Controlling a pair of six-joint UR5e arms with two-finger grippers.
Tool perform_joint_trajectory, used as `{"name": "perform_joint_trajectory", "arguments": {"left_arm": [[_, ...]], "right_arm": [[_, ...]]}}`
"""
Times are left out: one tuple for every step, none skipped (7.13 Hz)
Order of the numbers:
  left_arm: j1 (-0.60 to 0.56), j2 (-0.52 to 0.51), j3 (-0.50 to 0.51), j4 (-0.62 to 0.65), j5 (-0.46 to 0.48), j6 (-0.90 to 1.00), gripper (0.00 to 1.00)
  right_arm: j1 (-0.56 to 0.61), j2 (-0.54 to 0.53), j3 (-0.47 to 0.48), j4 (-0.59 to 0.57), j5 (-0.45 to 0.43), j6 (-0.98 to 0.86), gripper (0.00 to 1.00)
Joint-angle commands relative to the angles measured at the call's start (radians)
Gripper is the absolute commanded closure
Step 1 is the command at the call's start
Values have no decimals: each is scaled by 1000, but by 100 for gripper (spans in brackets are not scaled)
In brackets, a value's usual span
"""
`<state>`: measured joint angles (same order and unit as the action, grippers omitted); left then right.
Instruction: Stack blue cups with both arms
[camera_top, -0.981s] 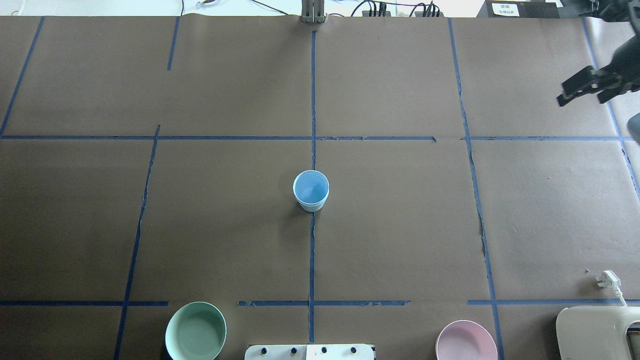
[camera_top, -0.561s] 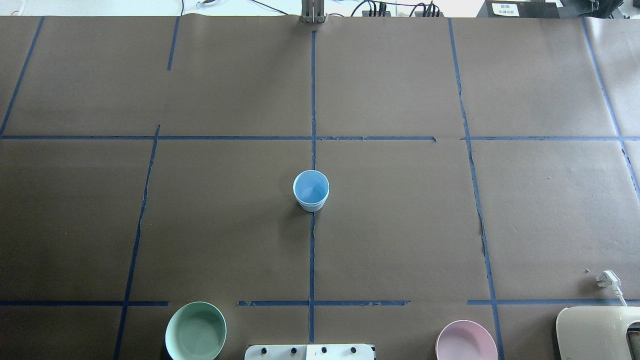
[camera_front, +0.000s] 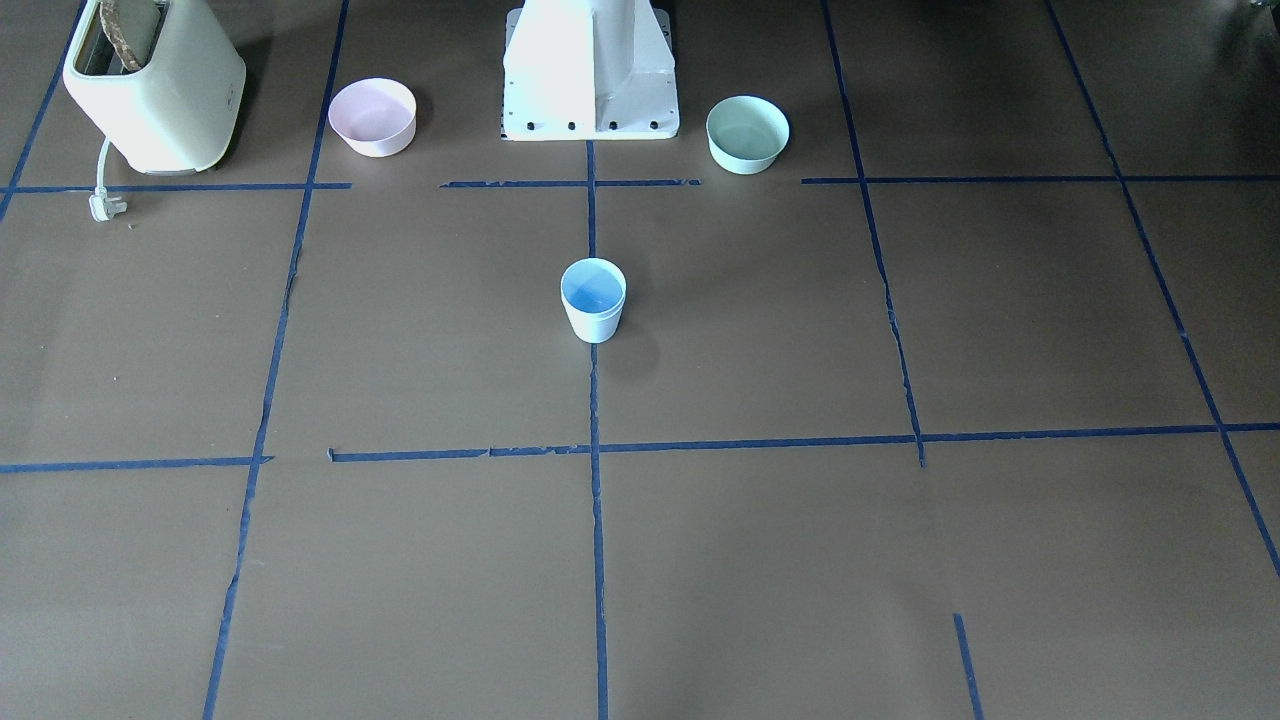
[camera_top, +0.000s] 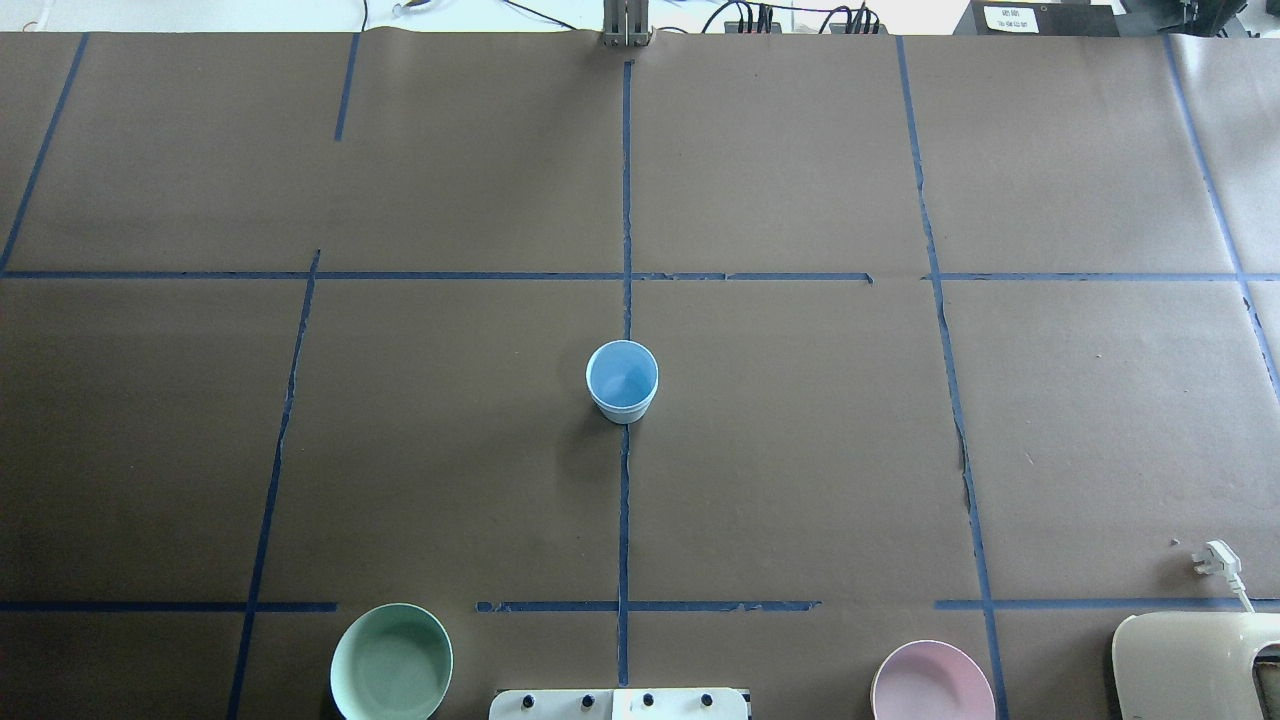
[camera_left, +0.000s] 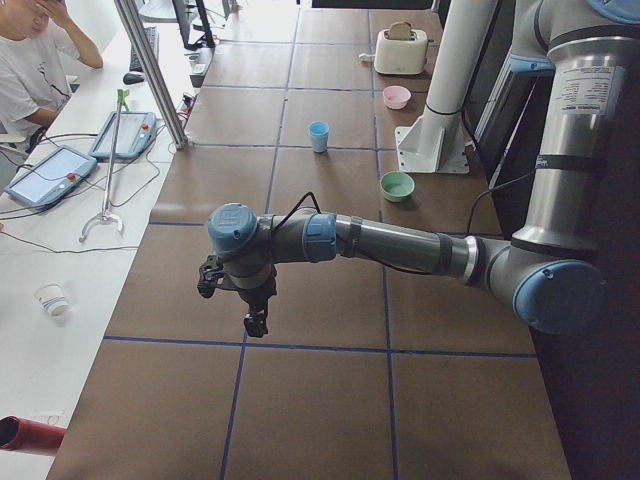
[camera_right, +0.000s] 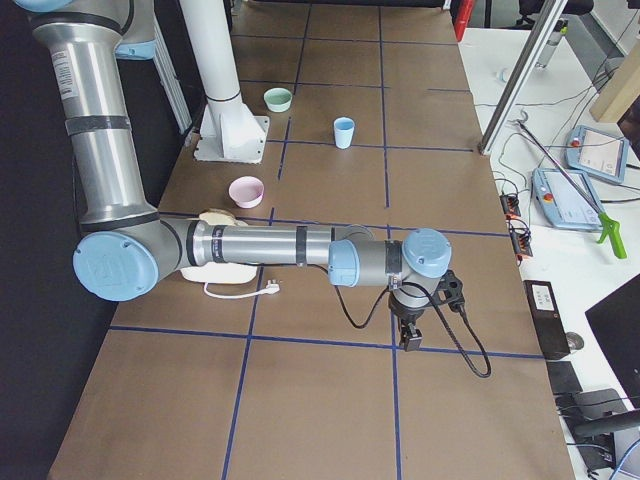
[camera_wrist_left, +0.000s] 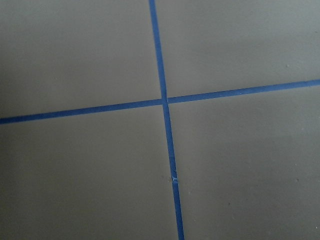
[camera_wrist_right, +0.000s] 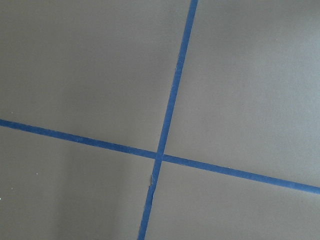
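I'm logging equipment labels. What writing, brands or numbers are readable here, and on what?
None is legible.
White label on the black box: printed lines, too small.
Sticker on the left arm: blurred.
Similar sticker on the right arm: blurred.

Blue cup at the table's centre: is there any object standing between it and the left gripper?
Nothing visible does. In the exterior left view, only bare table lies between the left gripper and the blue cup. The mint-green bowl stands off to the side, near the white pedestal.
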<state>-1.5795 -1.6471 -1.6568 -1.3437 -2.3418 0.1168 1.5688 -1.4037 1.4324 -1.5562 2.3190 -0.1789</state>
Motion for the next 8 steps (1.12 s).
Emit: {"name": "perform_joint_trajectory", "arguments": {"left_arm": [[4,38,12,-93,2,-19,0],[4,41,18,-95,-7,-19,0],[4,49,23,-94,-4,-19,0],[4,53,26,-95,4,-26,0],[4,53,28,-95,1,-26,0],[4,50,57,-97,-1,-25,0],[4,49,77,-98,-2,-25,0],[4,49,97,-127,-4,-25,0]], "right_arm": [[0,-29,41,-4,13,-4,0],[0,-43,62,-4,14,-4,0],[-1,-41,57,-2,13,-5,0],[-1,-50,62,-2,13,-5,0],[-1,-52,65,-1,14,-5,0],[-1,-46,66,-2,14,-5,0],[-3,-44,62,-1,13,-5,0],[-7,-41,69,1,14,-5,0]]}}
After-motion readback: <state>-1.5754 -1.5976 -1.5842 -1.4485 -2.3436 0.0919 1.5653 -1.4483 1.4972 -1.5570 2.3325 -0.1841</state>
